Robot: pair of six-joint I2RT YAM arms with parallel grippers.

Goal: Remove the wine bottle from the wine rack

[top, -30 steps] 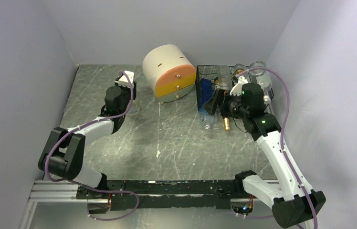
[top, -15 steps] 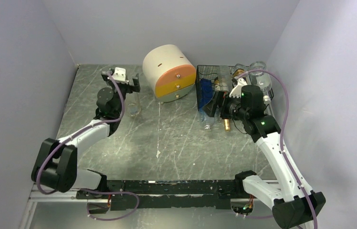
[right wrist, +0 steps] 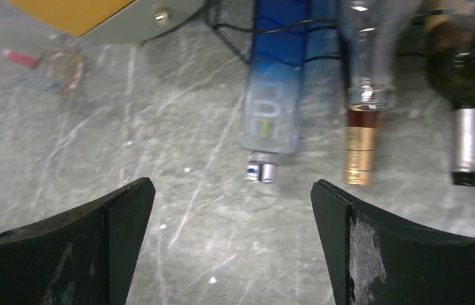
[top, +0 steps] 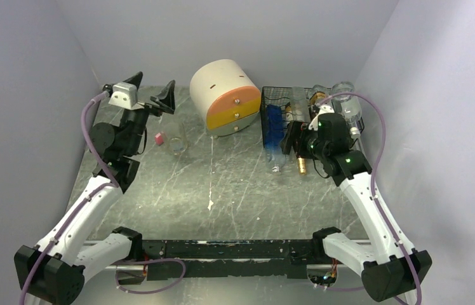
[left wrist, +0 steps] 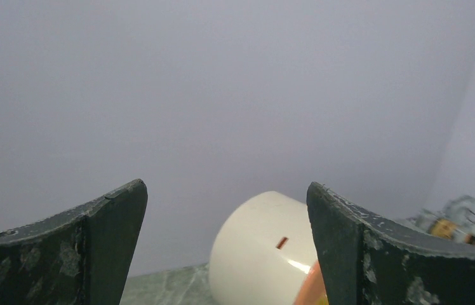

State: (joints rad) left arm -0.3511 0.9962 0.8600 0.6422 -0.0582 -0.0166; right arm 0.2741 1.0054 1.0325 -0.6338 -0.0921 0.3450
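Grey marbled tabletop (top: 235, 190) with pale walls on three sides frames both arms.

The right gripper (right wrist: 228, 185) has its fingers (right wrist: 362, 254) spread wide with nothing between them, only bare tabletop showing in the gap. It hangs well above the surface in front of the wine rack (top: 273, 98). Just beyond the gap lies the cap end of a blue bottle (right wrist: 273, 95), its body reaching back into the black mesh. Beside it, in line with the finger on the right of the wrist view, lies a dark bottle (right wrist: 362, 140) with a gold foil neck. The wine bottle (right wrist: 470, 127), dark green with a silver foil neck, lies farther right still, outside that finger and apart from it. Its neck sticks out of the rack toward the camera and its body reaches back in among the wire. No finger touches any bottle.

The left gripper (left wrist: 225, 187) is also spread wide and empty, its fingers (left wrist: 108, 241) raised well above the table and aimed at the back wall. Past them stands the cream-and-orange drum drawer unit (left wrist: 260, 254), just left of the rack. Below this gripper, a small clear jar (top: 178, 145) and a pink piece (top: 158, 138) rest on the tabletop, well apart from the rack.
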